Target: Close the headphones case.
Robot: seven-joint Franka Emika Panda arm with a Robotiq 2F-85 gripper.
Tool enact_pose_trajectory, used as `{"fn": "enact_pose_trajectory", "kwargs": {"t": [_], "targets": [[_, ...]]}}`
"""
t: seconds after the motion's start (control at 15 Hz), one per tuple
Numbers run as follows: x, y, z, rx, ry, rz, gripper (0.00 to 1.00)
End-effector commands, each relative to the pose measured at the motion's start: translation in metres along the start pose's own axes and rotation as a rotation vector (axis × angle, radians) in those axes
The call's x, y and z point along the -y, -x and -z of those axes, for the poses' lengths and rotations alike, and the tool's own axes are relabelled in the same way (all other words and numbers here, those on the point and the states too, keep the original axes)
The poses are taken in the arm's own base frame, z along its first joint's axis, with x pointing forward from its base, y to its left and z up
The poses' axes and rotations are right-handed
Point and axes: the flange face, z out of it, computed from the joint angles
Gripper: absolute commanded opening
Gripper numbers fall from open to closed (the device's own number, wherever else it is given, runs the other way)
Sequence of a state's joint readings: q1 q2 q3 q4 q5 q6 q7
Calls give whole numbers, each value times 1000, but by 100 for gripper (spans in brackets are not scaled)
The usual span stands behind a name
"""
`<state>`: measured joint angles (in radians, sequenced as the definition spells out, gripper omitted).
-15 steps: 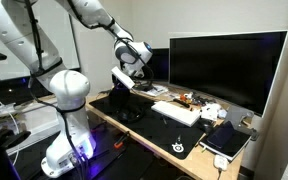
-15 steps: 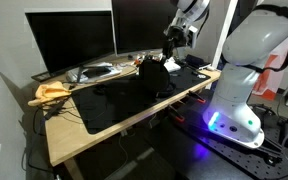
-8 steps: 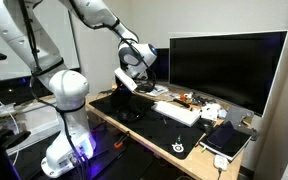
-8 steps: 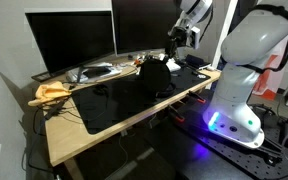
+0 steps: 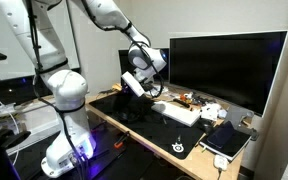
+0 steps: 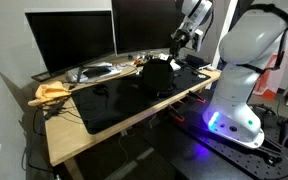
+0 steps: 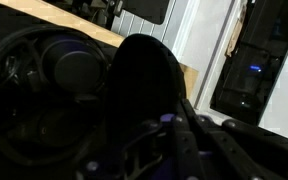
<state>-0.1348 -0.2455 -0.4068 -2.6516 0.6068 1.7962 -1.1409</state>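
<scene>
Wrist view is very dark. Closest to the camera, at the bottom of the picture, are the fingers of the gripper (image 7: 174, 138). They are squeezed tight together. I cannot tell if they pinch something or only press on it.

Just past the fingers is a big dark round shape. I think it is the lid (image 7: 144, 78), standing up with its black inside facing the camera. To the left of it and lower down lie the headphones (image 7: 56, 68), curled up in the open bottom half.

In both exterior views the headphones case (image 6: 156, 76) sits on the desk (image 6: 99, 125), near the end where the robot stands. The robot has only one arm, and its gripper is right at the top edge of the lid. The bottom half of the case is below the gripper and a little to one side. The lid is up and tilted, not flat, so the case is not shut yet. Its inside and its outside both look black. I cannot tell which way the long side of the case runs.

I think the lid needs a push over and down until it lies flat on the bottom half.

Farther back stands a big dark monitor (image 5: 224, 65).
</scene>
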Motion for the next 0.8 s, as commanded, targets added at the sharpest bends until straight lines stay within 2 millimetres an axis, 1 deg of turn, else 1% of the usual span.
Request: {"fn": "enact_pose_trajectory", "kwargs": {"t": [0.0,0.07,0.13,0.27,0.33,0.4,0.47,0.53,0.6,0.73], "targets": [[-20,-3,15,-5,-57,11,1],[-23,-2,19,-4,-64,9,1],[-28,-2,22,-4,-73,6,9],[-37,-1,27,-10,-90,1,9],[-41,-1,31,-13,-101,-3,15],[-45,-1,33,-17,-111,-3,21],[-48,-1,35,-19,-122,-8,36],[-51,-1,36,-22,-132,-11,42],[-54,-1,38,-25,-142,-10,54],[-57,0,40,-31,-155,-13,66]]}}
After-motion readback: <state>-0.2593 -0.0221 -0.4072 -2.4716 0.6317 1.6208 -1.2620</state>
